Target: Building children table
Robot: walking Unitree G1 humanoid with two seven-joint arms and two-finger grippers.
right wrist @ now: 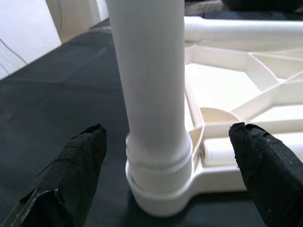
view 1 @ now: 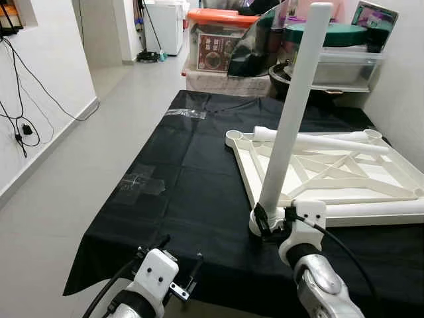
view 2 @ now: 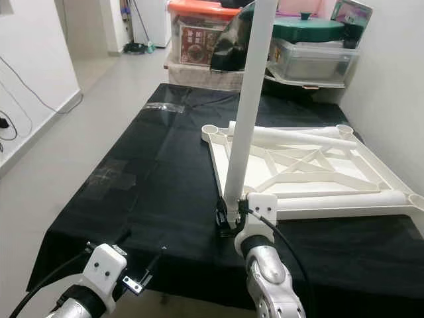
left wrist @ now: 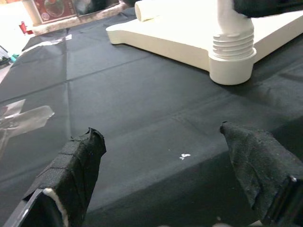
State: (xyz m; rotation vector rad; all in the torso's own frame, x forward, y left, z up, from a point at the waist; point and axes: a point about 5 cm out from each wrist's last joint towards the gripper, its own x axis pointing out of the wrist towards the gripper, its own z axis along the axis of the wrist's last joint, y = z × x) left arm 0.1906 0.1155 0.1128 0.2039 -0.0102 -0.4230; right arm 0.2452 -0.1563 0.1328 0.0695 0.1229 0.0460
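White table leg (view 1: 291,119) stands upright, seemingly threaded into upturned tabletop (view 1: 371,179); both grippers' fingers spread.

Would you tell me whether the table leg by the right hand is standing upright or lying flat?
Upright. The leg stands in the corner socket of the upside-down tabletop, its threads partly exposed; the open right hand flanks it.
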